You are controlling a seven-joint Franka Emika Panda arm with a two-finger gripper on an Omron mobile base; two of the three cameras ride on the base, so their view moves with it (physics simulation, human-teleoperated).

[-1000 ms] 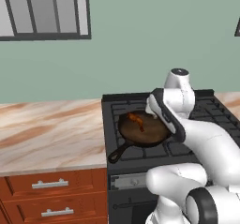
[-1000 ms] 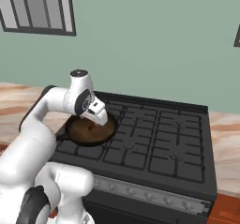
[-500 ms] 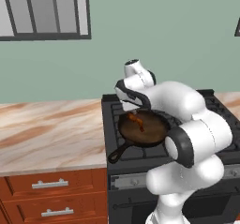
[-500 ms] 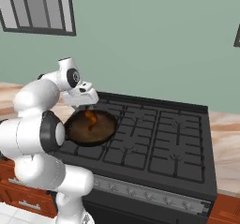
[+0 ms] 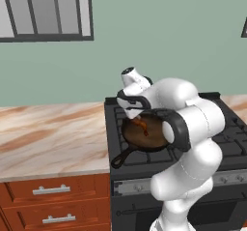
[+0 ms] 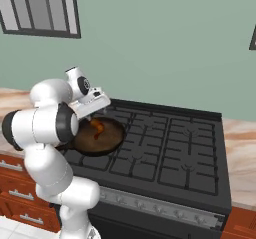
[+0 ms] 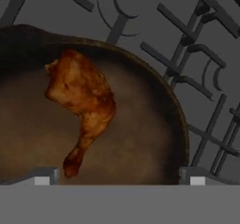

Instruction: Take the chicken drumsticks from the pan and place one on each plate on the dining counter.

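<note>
The gripper (image 7: 117,174) hung right over the pan (image 7: 154,124), jaws spread wide apart and nothing between them. In the hand view one chicken drumstick (image 7: 84,106) lay on the pan's floor, off-centre to the left of the gap between the fingertips (image 7: 44,175): the meaty end sat up and away from the hand, and the thin bone end ran down to just beside the left fingertip. Its long axis ran roughly top to bottom in that view with a slight bend, so it lay across the line that joins the two tips rather than along it. By the look of it, the hand would want a small shift toward the left-hand side of that view before the descent, to bring the meat into the gap.

From the left base view the pan (image 5: 144,133) sat on the stove (image 5: 226,143), handle pointing toward the front-left, with the orange-brown meat (image 5: 141,125) showing just under the gripper (image 5: 134,110). Whether that was one piece or two was hard to say at that size; the hand view showed a single one.
</note>
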